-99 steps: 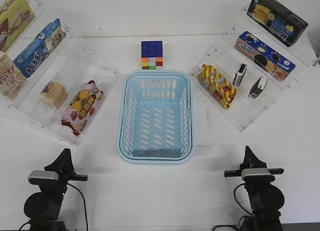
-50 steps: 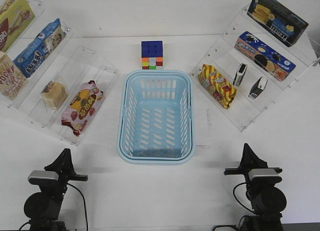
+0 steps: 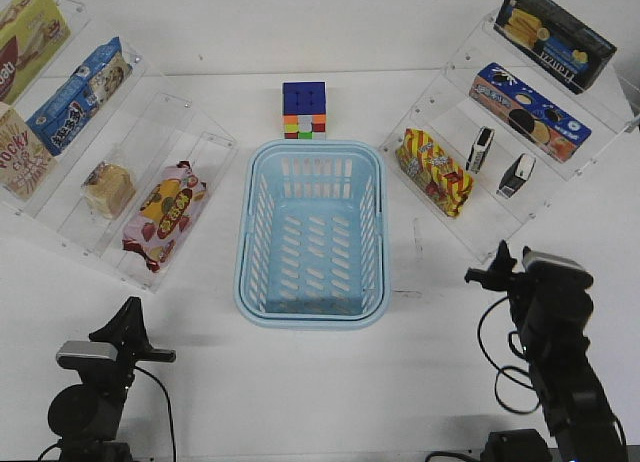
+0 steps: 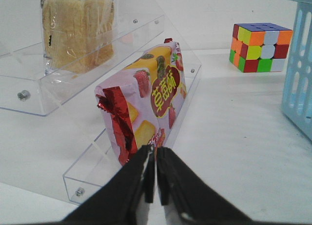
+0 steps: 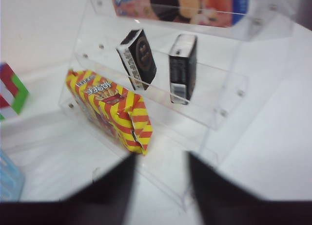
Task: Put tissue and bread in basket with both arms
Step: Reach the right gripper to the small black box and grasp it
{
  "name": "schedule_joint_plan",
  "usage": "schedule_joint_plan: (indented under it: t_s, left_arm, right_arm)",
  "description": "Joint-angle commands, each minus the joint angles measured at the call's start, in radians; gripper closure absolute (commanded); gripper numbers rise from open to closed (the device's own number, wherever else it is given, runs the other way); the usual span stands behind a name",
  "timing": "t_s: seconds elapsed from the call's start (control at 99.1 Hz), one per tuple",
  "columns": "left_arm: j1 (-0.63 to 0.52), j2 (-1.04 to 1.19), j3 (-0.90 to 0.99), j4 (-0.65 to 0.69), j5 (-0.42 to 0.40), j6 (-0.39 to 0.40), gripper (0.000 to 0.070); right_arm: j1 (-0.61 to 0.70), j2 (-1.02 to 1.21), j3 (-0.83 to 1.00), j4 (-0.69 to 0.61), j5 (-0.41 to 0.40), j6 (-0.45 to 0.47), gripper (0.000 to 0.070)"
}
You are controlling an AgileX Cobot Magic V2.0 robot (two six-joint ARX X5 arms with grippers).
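The light blue basket (image 3: 310,318) sits mid-table, with nothing in it. Two black-and-white tissue packs (image 3: 480,149) (image 3: 516,174) stand on the right clear rack; the right wrist view shows them side by side (image 5: 139,57) (image 5: 182,66). The bread (image 3: 108,188) in clear wrap sits on the left rack and also shows in the left wrist view (image 4: 78,32). My left gripper (image 3: 130,312) is shut and empty (image 4: 155,149), low in front of the left rack. My right gripper (image 3: 500,254) is raised before the right rack, open and empty (image 5: 161,159), short of the tissue packs.
A strawberry-printed snack bag (image 3: 165,212) (image 4: 146,98) lies on the left rack's lowest tier. A yellow-red striped bag (image 3: 433,172) (image 5: 112,110) lies on the right rack's lowest tier. A colour cube (image 3: 304,110) stands behind the basket. Snack boxes fill the upper tiers (image 3: 528,110).
My right arm has lifted from its low rest and moved forward toward the right rack. The left arm has not moved.
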Motion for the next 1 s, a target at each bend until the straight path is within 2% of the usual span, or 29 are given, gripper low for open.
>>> schedule_joint_plan:
  t_s: [0.0,0.303,0.525,0.565,0.595,0.696,0.908,0.989]
  left_arm:
    - [0.0,-0.002,-0.02,0.016,0.0,-0.002,0.0699]
    - [0.0,-0.002,-0.02,0.016,0.0,-0.002,0.0699]
    - [0.0,-0.002,-0.02,0.016,0.0,-0.002,0.0699]
    - [0.0,-0.002,-0.02,0.016,0.0,-0.002,0.0699]
    - [0.0,-0.002,-0.02,0.016,0.0,-0.002,0.0699]
    - [0.0,-0.002,-0.02,0.016,0.0,-0.002,0.0699]
    - [0.0,-0.002,-0.02,0.016,0.0,-0.002,0.0699]
    - [0.0,-0.002,-0.02,0.016,0.0,-0.002,0.0699]
  right_arm:
    - [-0.004,0.118,0.076,0.019,0.002,-0.056,0.0259]
    - [-0.076,0.539,0.382,0.048,0.033,-0.113,0.026]
    - [-0.123,0.735,0.507,0.052,0.023,-0.113,0.0266]
    - [-0.127,0.759,0.516,0.061,0.023,-0.113,0.031]
    - [-0.13,0.772,0.519,0.068,0.022,-0.113,0.0375]
    - [-0.137,0.793,0.519,0.087,-0.005,-0.118,0.07]
    - [-0.137,0.705,0.525,0.063,-0.006,-0.13,0.0699]
    - [-0.132,0.618,0.525,0.042,-0.072,-0.129,0.0699]
